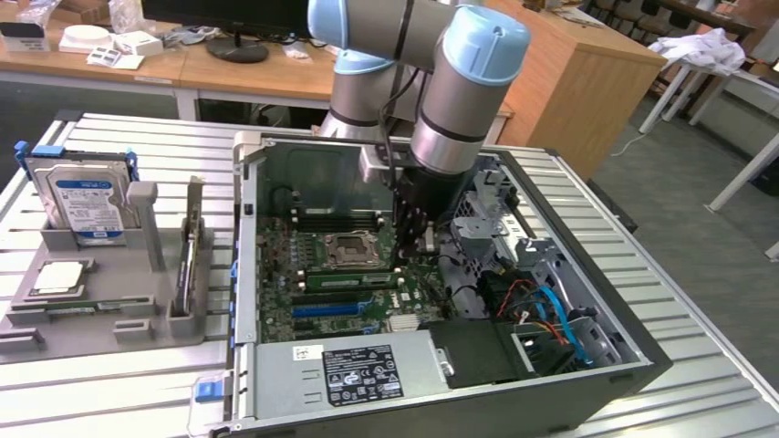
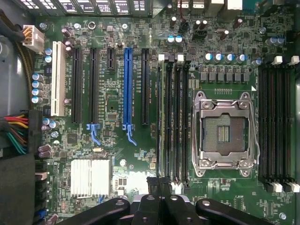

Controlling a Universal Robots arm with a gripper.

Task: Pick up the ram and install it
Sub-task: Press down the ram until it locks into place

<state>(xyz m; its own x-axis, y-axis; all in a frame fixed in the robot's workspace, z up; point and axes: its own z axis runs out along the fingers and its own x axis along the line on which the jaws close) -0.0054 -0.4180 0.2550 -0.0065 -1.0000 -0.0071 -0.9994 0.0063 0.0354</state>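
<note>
The motherboard (image 2: 117, 140) is coloured green, with a blue slot (image 2: 127, 86) and a white slot (image 2: 57, 79) set among black ones. The gripper (image 2: 158, 183) is black. In the exterior view, a blue-labelled drive (image 1: 83, 196) is seen at nine o'clock of the dark case (image 1: 608, 383), on a grey ribbed table (image 1: 134, 137). The arm (image 1: 469, 91) is finished in pale blue and silver.

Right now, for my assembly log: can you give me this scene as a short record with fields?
gripper: black two-finger gripper, shut, low over the black memory slots
ram: long thin green circuit-board stick, upright in a slot beside the square metal processor socket
contact: cannot tell whether gripper touches ram
drive: boxy blue-labelled hard drive, standing in the grey tray, exterior view's left
</note>
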